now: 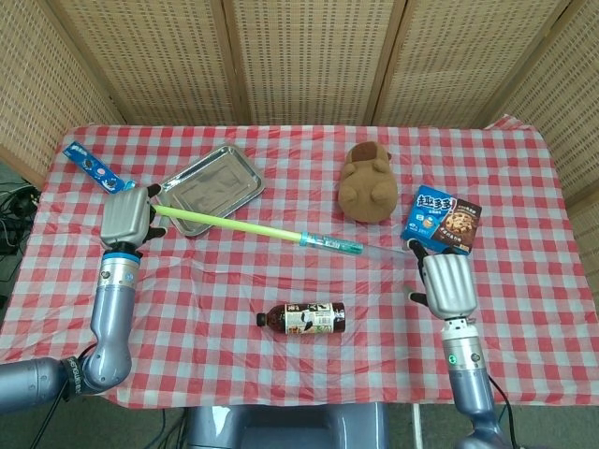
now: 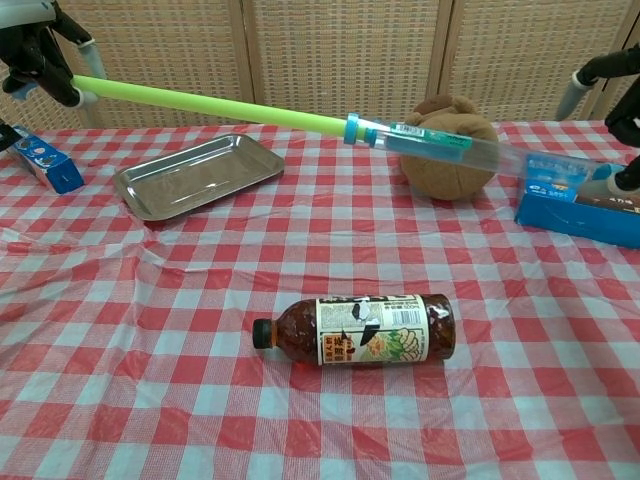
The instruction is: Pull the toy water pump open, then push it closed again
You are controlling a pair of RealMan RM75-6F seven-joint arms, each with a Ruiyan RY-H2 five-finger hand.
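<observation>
The toy water pump is pulled out long and held in the air over the checked cloth. Its green rod (image 1: 225,224) (image 2: 220,105) runs from my left hand (image 1: 126,220) (image 2: 35,60), which grips the rod's end, to a blue collar (image 1: 304,238). From the collar a clear tube (image 1: 374,249) (image 2: 440,148) slopes down to my right hand (image 1: 447,283) (image 2: 615,110). That hand grips the tube's far end, which is hidden under it in the head view.
A steel tray (image 1: 211,187) lies under the rod near my left hand. A brown plush toy (image 1: 368,182) and a blue cookie box (image 1: 442,220) sit behind the tube. A dark drink bottle (image 1: 304,318) lies in front. A blue packet (image 1: 94,168) is at far left.
</observation>
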